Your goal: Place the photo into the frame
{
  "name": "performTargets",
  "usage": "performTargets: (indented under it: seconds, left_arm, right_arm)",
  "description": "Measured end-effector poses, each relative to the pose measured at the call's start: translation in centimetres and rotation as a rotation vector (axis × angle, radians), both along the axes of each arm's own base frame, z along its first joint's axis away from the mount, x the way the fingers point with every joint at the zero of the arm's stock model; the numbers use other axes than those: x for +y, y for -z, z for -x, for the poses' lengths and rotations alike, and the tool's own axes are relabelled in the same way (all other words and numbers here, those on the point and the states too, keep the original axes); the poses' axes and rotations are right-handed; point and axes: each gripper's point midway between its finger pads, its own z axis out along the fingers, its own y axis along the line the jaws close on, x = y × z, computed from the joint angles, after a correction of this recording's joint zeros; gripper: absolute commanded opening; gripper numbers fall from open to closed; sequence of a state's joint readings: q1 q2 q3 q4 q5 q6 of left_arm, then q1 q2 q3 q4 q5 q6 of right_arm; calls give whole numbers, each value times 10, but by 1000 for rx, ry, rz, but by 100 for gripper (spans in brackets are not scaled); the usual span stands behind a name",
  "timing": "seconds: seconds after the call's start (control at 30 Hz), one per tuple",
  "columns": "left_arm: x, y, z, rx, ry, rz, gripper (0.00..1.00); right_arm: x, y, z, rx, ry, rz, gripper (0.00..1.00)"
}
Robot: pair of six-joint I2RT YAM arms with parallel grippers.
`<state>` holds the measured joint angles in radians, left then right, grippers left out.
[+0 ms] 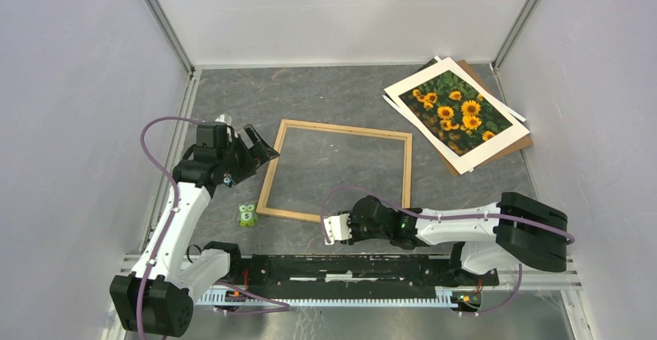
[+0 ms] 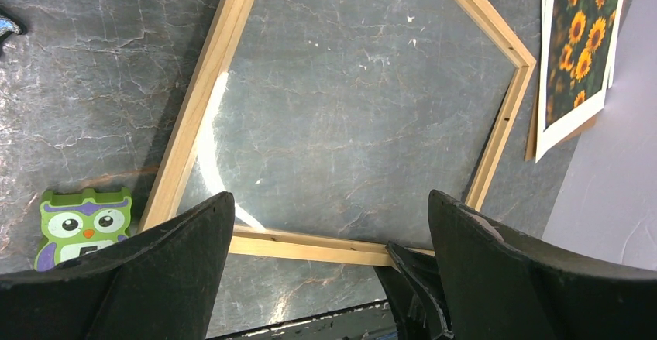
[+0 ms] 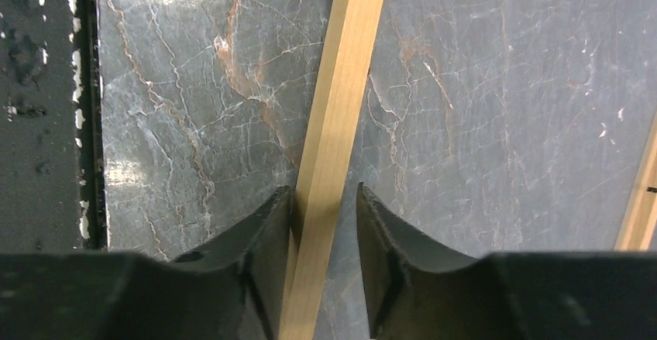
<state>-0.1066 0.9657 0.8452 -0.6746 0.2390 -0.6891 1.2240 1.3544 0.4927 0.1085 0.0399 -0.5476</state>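
Photo (image 1: 455,112): orange sunflowers, white border.

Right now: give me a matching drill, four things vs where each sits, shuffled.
1 photo
2 frame
3 owl toy
4 right hand

A astride the frame's near strip
B far right, on the brown board
C flat mid-table, no print in it
D just outside the frame's near-left corner

Pairs: 1-B, 2-C, 3-D, 4-A
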Motion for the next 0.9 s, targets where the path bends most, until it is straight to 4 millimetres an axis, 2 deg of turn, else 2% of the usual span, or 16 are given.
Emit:
performTargets:
  seconds: [0.1,0.33,0.4,0.57,0.7,0.8,0.9]
  left_arm:
    - [0,0,0,1,0,0,100]
    - [0,-9,-2,-14,1,0,100]
    - [0,-15,-3,-24,0,1,100]
    - [-1,-25,-6,-47,2,4,100]
    - [-2,-23,-7,-32,10,5,100]
    - [-1,-19,-14,16,21,-19,99]
    - [7,-15,-31,64,0,-30,88]
  right_arm:
    - [0,3,0,6,7,5,25]
    - [-4,-2,-2,9,50,-5,12]
    - [-4,-9,-2,8,58,-17,0]
    - [0,-29,-9,16,85,-56,0]
    - [2,-38,-17,16,106,-77,0]
    - [0,-39,-20,23,113,-80,0]
    - [-1,-42,-23,29,118,-94,0]
